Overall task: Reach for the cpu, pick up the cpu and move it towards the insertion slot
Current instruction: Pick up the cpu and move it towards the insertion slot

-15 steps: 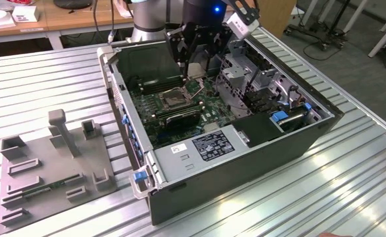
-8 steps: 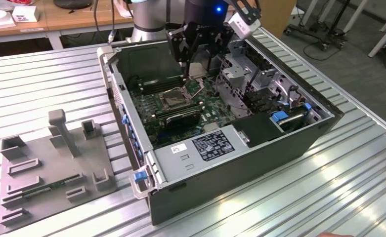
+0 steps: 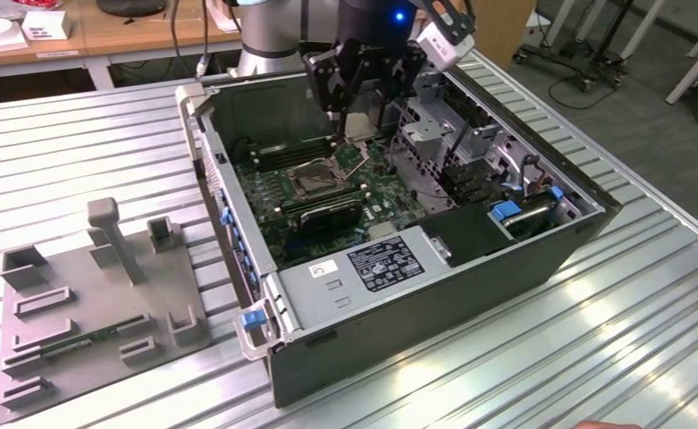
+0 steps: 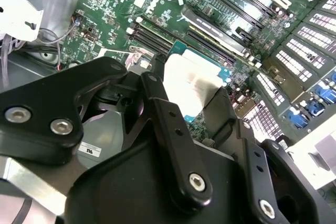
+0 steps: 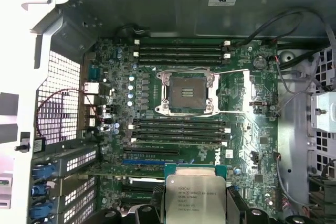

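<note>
Closest to your first wrist view, the cpu (image 5: pixel 195 199) sits clamped between the gripper's (image 5: pixel 195 203) dark fingers (image 5: pixel 237 205), its silvery face toward the lens. You can see the same chip (image 4: pixel 190 85) in the second wrist view, pinched by the closed fingers (image 4: pixel 220 109) and hanging above the green circuit board (image 4: pixel 121 9). On that board, the insertion slot (image 5: pixel 188 93) lies apart from the chip, its silver frame open around a dark centre, between two banks of long black memory slots (image 5: pixel 181 51). From the exterior view, you see the gripper (image 3: pixel 359 123) lowered into the open computer case (image 3: pixel 444 313), just beyond the socket (image 3: pixel 313 179).
</note>
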You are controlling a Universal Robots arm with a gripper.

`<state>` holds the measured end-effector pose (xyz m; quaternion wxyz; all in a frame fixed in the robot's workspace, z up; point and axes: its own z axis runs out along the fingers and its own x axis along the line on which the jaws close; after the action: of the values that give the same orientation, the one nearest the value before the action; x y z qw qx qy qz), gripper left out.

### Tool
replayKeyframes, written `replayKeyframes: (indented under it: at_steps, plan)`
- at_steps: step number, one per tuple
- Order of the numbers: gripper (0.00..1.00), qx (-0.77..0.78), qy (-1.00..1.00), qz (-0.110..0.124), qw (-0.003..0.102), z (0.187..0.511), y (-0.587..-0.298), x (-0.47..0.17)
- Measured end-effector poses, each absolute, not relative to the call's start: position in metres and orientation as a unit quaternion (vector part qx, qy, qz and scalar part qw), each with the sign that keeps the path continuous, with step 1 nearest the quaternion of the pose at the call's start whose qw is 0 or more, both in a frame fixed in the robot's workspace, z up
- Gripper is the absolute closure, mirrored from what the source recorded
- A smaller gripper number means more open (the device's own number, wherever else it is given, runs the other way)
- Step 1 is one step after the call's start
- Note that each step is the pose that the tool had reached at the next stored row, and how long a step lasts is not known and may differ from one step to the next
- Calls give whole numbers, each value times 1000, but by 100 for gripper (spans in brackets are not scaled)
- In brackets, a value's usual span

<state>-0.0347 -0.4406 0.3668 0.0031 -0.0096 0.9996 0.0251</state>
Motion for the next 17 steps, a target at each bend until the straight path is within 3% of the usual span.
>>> replayKeyframes:
  at_steps: [17]
  plan:
    - [46,-10,1000,25,3,367,-441,-26]
